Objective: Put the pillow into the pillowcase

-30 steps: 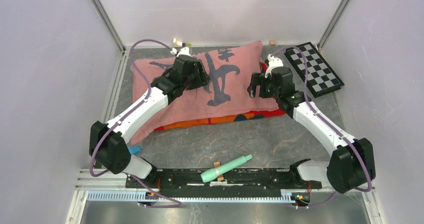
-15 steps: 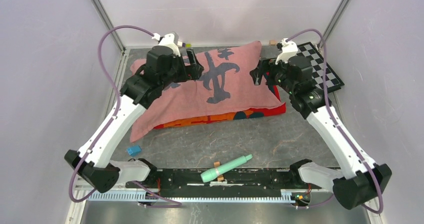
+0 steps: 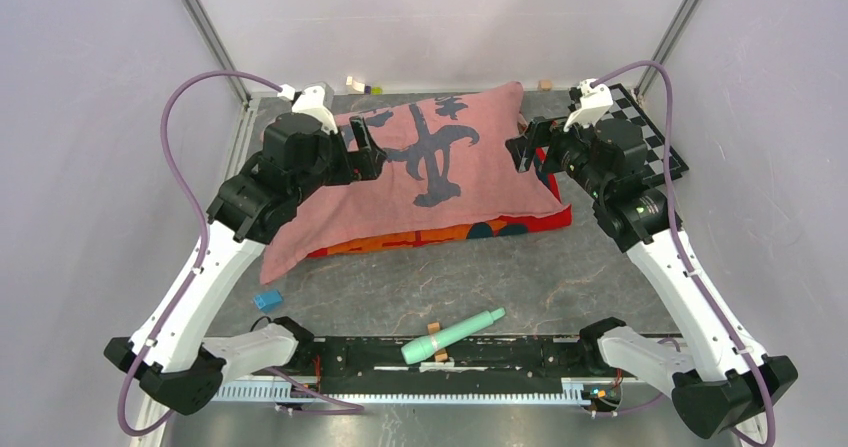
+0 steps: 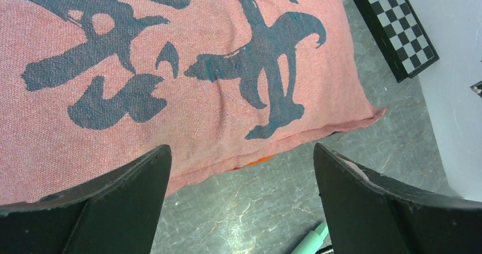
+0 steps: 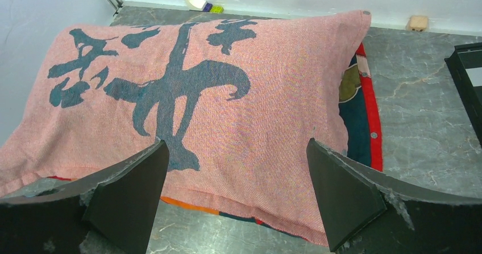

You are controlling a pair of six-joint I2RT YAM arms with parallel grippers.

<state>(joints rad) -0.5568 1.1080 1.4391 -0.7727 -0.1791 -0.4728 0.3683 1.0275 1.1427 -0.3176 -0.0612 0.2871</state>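
The pillowcase (image 3: 430, 172) lies puffed up at the back of the table, its faded pink side with dark brush marks facing up and a red-orange edge showing along its near side. It also shows in the left wrist view (image 4: 187, 78) and the right wrist view (image 5: 216, 106). No white pillow shows anywhere; it is hidden or out of view. My left gripper (image 3: 366, 149) hovers open and empty above the pillowcase's left part. My right gripper (image 3: 527, 150) hovers open and empty above its right end.
A black-and-white checkerboard (image 3: 640, 137) lies at the back right, partly under my right arm. A mint-green pen-like tube (image 3: 452, 335) lies near the front rail. A small blue block (image 3: 267, 299) sits at front left. Small blocks (image 3: 358, 86) sit at the back wall.
Both arms have lifted up and drawn back outward from the pillowcase. The pillowcase has stayed where it lay, with its near right corner now uncovered.
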